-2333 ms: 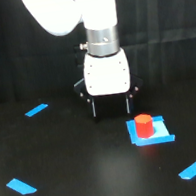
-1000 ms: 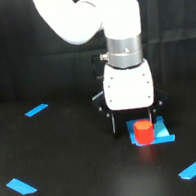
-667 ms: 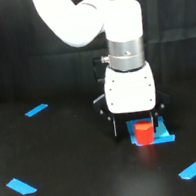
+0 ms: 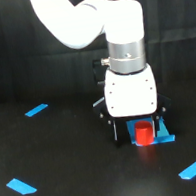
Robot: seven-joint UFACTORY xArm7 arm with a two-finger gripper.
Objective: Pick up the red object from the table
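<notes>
Toward the exterior view's right side of the black bench (image 4: 73,190), the red object (image 4: 143,134) is sitting upright on a flat blue square patch (image 4: 164,136). The gripper (image 4: 139,130) is hanging directly over it on the white arm (image 4: 95,20), with its white housing above the block's top. One dark finger (image 4: 114,132) is showing on the exterior view's left of the block with a clear gap between them; the opposite finger is mostly lost against the patch and the dark background. The jaws are apparently spread and gripping nothing, though the far side is too dim to be sure.

The step in hand looks like the final descent and closure. To do it well, the robot is best keeping the block centred between the fingers, so that neither one nudges it sideways. It should be lowering until the fingers bracket the block's sides well below its top edge, stopping short of the bench. Though the block is much narrower than the opening, a large offset is risking a tip landing on its top. Closing should be gentle and even, and the lift should be going straight up.

Other blue tape strips (image 4: 36,110) are lying well apart from the block and are posing no obstruction.
</notes>
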